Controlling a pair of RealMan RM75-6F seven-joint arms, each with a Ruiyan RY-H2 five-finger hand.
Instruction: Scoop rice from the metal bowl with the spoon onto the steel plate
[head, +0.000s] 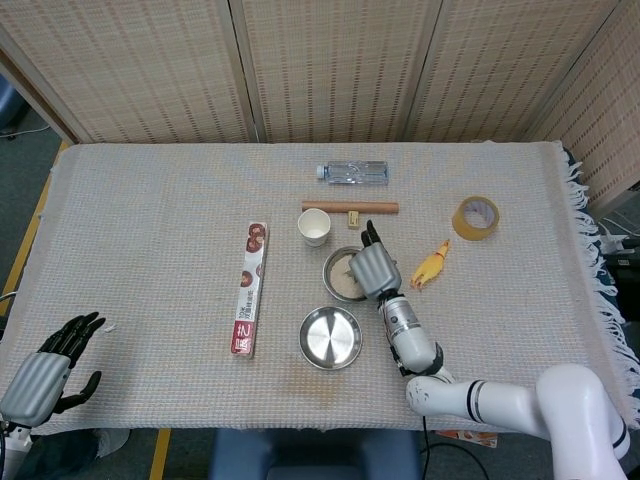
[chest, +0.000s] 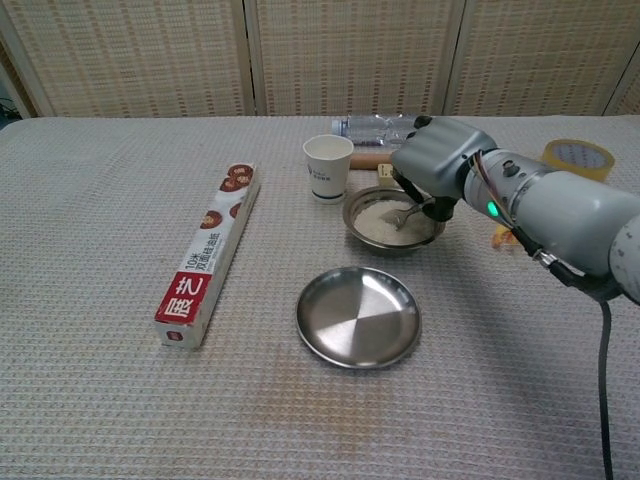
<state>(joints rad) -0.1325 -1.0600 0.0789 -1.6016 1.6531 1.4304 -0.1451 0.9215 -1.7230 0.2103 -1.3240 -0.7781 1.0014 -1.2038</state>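
Observation:
A metal bowl (chest: 372, 232) (head: 334, 280) of white rice stands at the table's middle, with the empty steel plate (chest: 357, 316) (head: 330, 338) just in front of it. My right hand (chest: 440, 165) (head: 372, 268) hovers over the bowl's right side and grips a metal spoon (chest: 410, 212), whose tip dips into the rice. In the head view the hand covers much of the bowl and hides the spoon. My left hand (head: 45, 370) hovers over the table's near left corner, fingers spread, holding nothing.
A white paper cup (chest: 327, 165) stands just behind the bowl, with a wooden rolling pin (head: 350, 207) and a water bottle (head: 352, 172) further back. A long foil box (chest: 208, 255) lies left of the plate. A yellow rubber chicken (head: 430, 267) and a tape roll (head: 475, 217) lie to the right.

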